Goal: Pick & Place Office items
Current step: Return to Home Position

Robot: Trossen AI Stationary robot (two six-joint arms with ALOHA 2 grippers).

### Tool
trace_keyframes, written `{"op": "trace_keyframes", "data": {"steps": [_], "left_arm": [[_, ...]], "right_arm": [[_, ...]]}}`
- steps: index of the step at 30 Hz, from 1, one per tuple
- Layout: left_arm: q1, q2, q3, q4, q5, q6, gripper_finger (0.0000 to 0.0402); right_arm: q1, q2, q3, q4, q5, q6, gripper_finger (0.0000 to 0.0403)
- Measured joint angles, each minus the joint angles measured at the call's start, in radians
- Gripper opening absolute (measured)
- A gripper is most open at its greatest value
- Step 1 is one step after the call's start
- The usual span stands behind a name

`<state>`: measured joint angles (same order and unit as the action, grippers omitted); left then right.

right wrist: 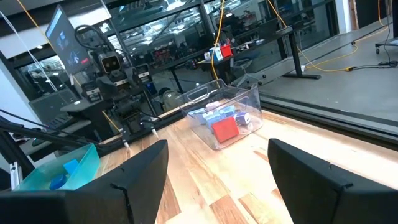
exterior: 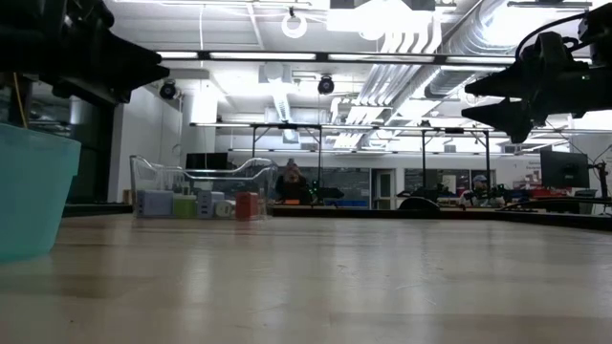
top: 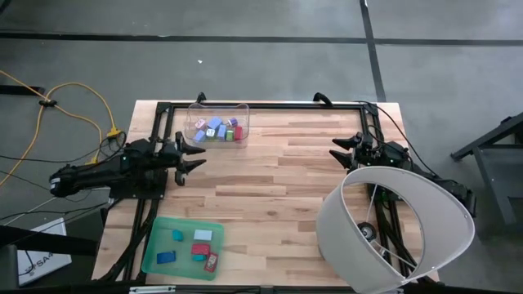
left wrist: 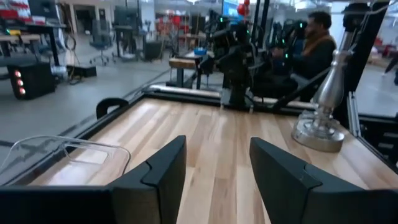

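Several small office items, blue, red, green and white, lie in a clear bin (top: 216, 129) at the table's far side; the right wrist view shows this bin (right wrist: 221, 112) too. More items rest flat in the green tray (top: 155, 245) at the near left, among them a blue one (top: 166, 257) and a red one (top: 200, 249). My left gripper (top: 198, 158) hangs open and level near the table's left edge, between bin and tray, nothing between its fingers (left wrist: 165, 168). Across the table, my right gripper (top: 337, 155) is open too, near the right edge.
A white lamp shade (top: 392, 229) on a silver lamp base (left wrist: 320, 124) takes up the near right corner. Bare wood lies across the table's middle (top: 270, 188). A black frame (top: 270, 104) runs along the far edge. People sit in the room beyond.
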<state>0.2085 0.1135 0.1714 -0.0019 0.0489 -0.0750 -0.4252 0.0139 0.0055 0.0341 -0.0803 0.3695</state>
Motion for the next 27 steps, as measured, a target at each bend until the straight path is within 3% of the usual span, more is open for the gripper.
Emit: {"op": "trace_keyframes", "data": {"steps": [9, 16, 27], "left_arm": [[0.000, -0.112, -0.101, 0.079, -0.003, 0.003, 0.0172], [0.000, -0.110, -0.137, 0.160, -0.004, 0.007, 0.0172], [0.000, -0.110, -0.140, 0.108, -0.001, 0.026, 0.0172]], "right_arm": [[0.000, 0.000, 0.000, 0.000, 0.000, 0.000, 0.0263], [0.000, 0.000, 0.000, 0.000, 0.000, 0.000, 0.0263], [0.000, 0.000, 0.000, 0.000, 0.000, 0.000, 0.0263]]}}
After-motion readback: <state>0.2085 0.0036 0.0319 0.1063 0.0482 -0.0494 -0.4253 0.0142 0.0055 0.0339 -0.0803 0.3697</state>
